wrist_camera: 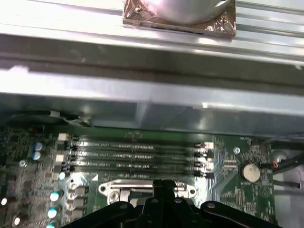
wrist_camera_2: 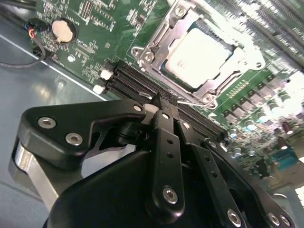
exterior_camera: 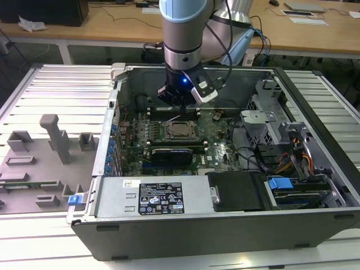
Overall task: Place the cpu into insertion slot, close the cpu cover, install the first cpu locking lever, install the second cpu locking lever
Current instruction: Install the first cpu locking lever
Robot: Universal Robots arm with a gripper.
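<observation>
One gripper (exterior_camera: 181, 103) on a single arm hangs inside the open computer case (exterior_camera: 225, 225), its fingers drawn fully together with the thin metal rod of a locking lever seen at their tips; in the second wrist view the closed tips (wrist_camera_2: 164, 100) stand over the black memory slots (wrist_camera_2: 137, 83), just beside the near edge of the socket and apart from it. The cpu (wrist_camera_2: 198, 56) lies flat in the insertion slot (wrist_camera_2: 171, 80), its pale metal top showing through the window of the cpu cover (wrist_camera_2: 166, 38), which lies down around it and is not raised. Whether either locking lever is latched cannot be told. A coin battery (wrist_camera_2: 63, 29) sits on the green motherboard (wrist_camera_2: 95, 28), well apart from the socket. Handling, as a judgement: the chip is light and stiff, with a smooth top that offers little friction, and the contact field beneath it is fragile, so it is best held by two opposite edges and kept level. The cover is thin sheet metal that swings on its hinge and should take only a light push at its free edge. A lever of this kind is likely springy and best pressed near its outer end.
</observation>
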